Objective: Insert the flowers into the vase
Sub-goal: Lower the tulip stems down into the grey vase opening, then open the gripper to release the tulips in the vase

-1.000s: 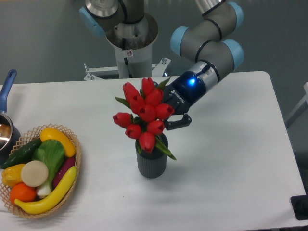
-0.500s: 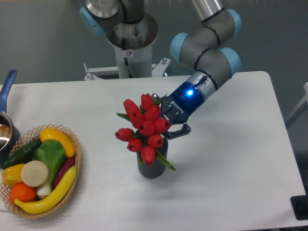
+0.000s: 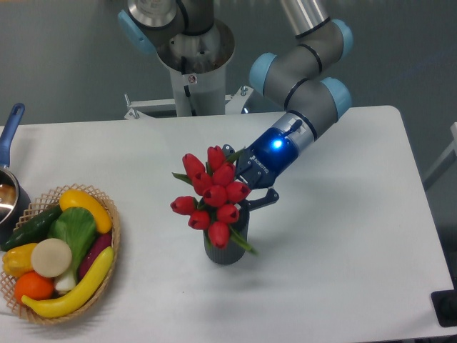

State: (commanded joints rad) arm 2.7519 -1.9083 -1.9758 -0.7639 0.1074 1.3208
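The flowers, a bunch of red tulip buds with green leaves, stand with their stems inside the vase, a small dark grey ribbed cylinder in the middle of the white table. The buds cover the vase's mouth and lean to the left. My gripper reaches in from the right, just behind the bunch and right above the vase. Its fingertips are hidden by the buds, so its hold on the stems does not show.
A woven basket of toy fruit and vegetables sits at the left front. A pot with a blue handle is at the left edge. The robot base stands behind the table.
The gripper and the flowers have moved down, and the bunch has sunk deeper into the vase. The vase has not moved.
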